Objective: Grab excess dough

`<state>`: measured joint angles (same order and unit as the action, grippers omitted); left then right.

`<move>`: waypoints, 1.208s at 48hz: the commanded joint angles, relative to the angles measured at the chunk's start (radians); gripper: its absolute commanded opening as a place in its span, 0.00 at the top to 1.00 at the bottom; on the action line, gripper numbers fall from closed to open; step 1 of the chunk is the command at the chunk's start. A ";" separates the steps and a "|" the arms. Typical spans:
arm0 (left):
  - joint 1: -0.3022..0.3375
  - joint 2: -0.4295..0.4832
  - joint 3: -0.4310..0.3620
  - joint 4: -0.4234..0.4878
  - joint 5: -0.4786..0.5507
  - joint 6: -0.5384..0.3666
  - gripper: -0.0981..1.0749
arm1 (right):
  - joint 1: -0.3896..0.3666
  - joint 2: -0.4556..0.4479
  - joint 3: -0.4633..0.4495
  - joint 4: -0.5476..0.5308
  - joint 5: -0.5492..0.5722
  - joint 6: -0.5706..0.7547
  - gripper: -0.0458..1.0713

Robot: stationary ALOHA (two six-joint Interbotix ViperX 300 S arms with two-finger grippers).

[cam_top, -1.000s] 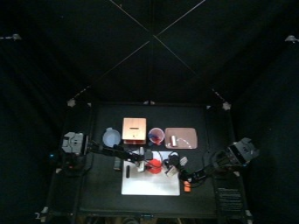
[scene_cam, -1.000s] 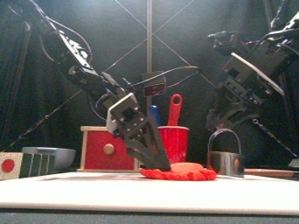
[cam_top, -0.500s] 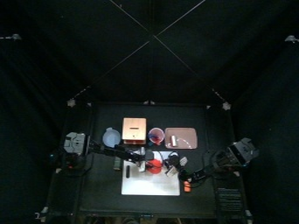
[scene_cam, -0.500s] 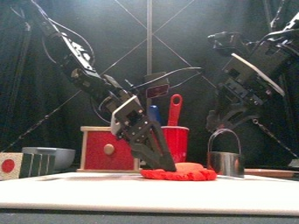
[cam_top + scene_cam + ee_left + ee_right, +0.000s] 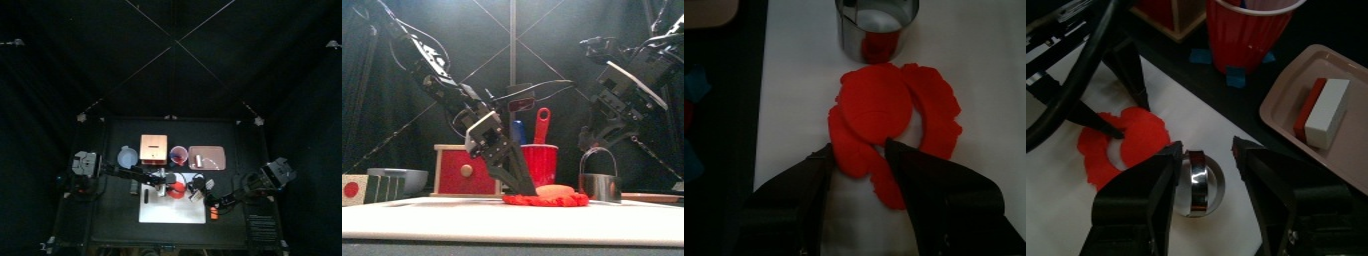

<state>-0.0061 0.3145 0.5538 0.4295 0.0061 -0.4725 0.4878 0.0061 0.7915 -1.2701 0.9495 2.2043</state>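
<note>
The red dough (image 5: 885,105) lies flat on the white board (image 5: 991,60), a round middle with a loose strip around it. It also shows in the front view (image 5: 547,198), the right wrist view (image 5: 1130,140) and the top view (image 5: 175,190). My left gripper (image 5: 858,165) is down at the dough's near edge, jaws open with a bit of the red strip between them. In the front view its tip (image 5: 523,182) touches the dough's left side. My right gripper (image 5: 1213,180) hangs open above the metal cutter ring (image 5: 1200,180), not touching it.
The metal cutter ring (image 5: 599,186) stands on the board right of the dough. Behind are a red cup (image 5: 540,160) with utensils, a red-and-wood box (image 5: 465,170) and a pink tray (image 5: 1293,75) holding a white block (image 5: 1327,105).
My left gripper has shifted slightly at the dough's left edge. The right arm has not moved.
</note>
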 commanded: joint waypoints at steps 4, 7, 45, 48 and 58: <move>0.000 -0.003 0.014 0.002 0.026 -0.003 0.22 | -0.002 -0.014 -0.014 -0.003 0.003 0.005 0.23; 0.000 -0.002 0.008 0.002 0.021 -0.003 0.22 | -0.002 -0.014 -0.015 -0.002 0.003 0.003 0.23; 0.009 -0.181 -0.041 0.071 0.018 0.025 0.41 | 0.005 -0.015 -0.011 0.002 0.009 -0.002 0.23; 0.009 -0.204 -0.048 0.087 0.018 0.029 0.41 | 0.006 -0.015 -0.011 0.002 0.011 -0.003 0.23; 0.009 -0.264 -0.063 0.124 0.031 0.032 0.41 | 0.006 -0.015 -0.006 0.002 0.012 -0.003 0.23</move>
